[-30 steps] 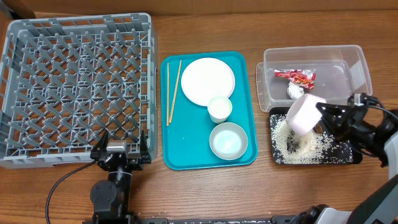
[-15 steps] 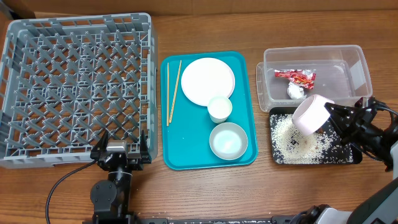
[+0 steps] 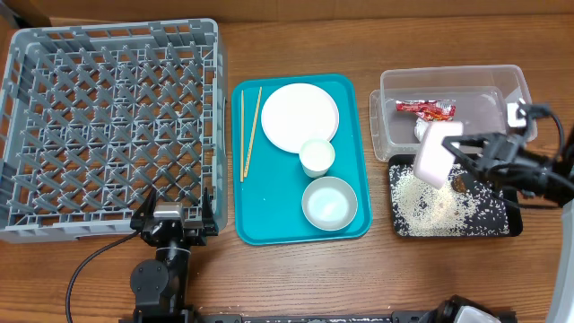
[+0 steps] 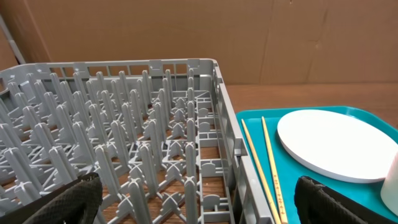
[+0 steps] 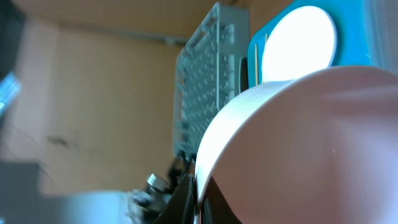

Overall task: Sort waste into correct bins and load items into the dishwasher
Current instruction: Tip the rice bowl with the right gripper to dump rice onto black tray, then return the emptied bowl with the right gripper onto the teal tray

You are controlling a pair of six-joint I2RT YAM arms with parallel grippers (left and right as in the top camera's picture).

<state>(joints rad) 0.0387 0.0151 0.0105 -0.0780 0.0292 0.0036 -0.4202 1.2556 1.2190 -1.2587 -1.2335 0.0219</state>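
Observation:
My right gripper (image 3: 459,151) is shut on the rim of a pale pink bowl (image 3: 436,153) and holds it tipped on its side over the black tray (image 3: 513,228), where whitish rice grains (image 3: 432,205) lie. In the right wrist view the bowl (image 5: 311,143) fills the lower right of the frame, its rim pinched between my fingers (image 5: 200,198). The clear tub (image 3: 518,90) holds the red wrapper (image 3: 428,109) and the white tissue (image 3: 422,132). My left gripper (image 3: 175,216) is open and empty at the grey rack's (image 3: 108,126) front edge; its view shows the fingers (image 4: 199,200) wide apart.
A teal tray (image 3: 269,202) in the middle holds the plate (image 3: 300,117), the white cup (image 3: 317,156), the bluish bowl (image 3: 329,204) and the chopsticks (image 3: 249,133). The rack is empty.
The right arm has swung toward the back, and the held bowl has shifted slightly left and back and turned further onto its side over the black tray. The left arm has not moved.

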